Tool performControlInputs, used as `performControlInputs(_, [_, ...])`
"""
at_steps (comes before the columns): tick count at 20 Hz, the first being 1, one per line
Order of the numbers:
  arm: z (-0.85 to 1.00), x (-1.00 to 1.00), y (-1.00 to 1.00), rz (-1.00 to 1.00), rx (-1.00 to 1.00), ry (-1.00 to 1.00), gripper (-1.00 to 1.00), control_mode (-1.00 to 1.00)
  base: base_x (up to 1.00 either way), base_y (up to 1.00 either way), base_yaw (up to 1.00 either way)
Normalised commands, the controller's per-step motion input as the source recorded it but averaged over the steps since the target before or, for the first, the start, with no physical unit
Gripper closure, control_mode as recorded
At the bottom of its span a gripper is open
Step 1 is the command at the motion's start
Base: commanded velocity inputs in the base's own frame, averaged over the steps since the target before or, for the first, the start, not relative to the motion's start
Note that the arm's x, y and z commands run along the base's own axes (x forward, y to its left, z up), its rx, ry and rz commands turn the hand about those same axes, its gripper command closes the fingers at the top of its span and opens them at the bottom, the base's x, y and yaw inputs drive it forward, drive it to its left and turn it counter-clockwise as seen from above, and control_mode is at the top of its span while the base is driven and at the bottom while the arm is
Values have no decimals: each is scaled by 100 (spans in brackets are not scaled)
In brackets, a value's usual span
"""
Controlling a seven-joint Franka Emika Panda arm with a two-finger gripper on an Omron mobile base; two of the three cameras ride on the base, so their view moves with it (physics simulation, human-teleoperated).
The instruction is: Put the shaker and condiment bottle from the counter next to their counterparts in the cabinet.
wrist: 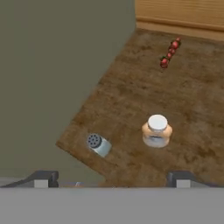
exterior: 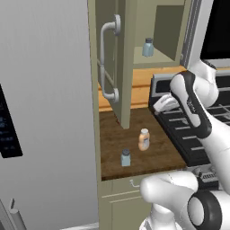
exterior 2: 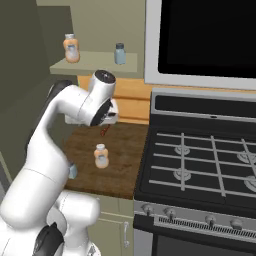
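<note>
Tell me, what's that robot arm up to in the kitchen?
The robot's open gripper hangs above the wooden counter, holding nothing. Below it stand a little glass shaker and an orange condiment bottle, both untouched. The cabinet door is open, and on its shelf stand another shaker and another orange bottle.

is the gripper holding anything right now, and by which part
Nothing is held. The gripper hangs open above the counter; the shaker and condiment bottle stand untouched below it.

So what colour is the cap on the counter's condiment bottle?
White, clearest in the hand view on the condiment bottle.
</note>
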Motion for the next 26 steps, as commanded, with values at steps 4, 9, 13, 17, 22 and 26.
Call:
performControlInputs(4, [-13, -10, -10, 37, 19, -23, -100, -100, 0, 0, 0])
performControlInputs(9, [-43, 0, 0, 33, 6, -26, -100, -100, 0, 0, 0])
performControlInputs(13, [-68, 0, -2, 46, 16, -51, -100, -100, 0, 0, 0])
performControlInputs(17, [-63, 0, -12, 45, 19, -53, -100, -100, 0, 0, 0])
performControlInputs(22, [-4, 0, 0, 4, 0, -3, -100, -100, 0, 0, 0])
performControlInputs(26, [0, 57, 0, 14, 9, 0, -100, -100, 0, 0, 0])
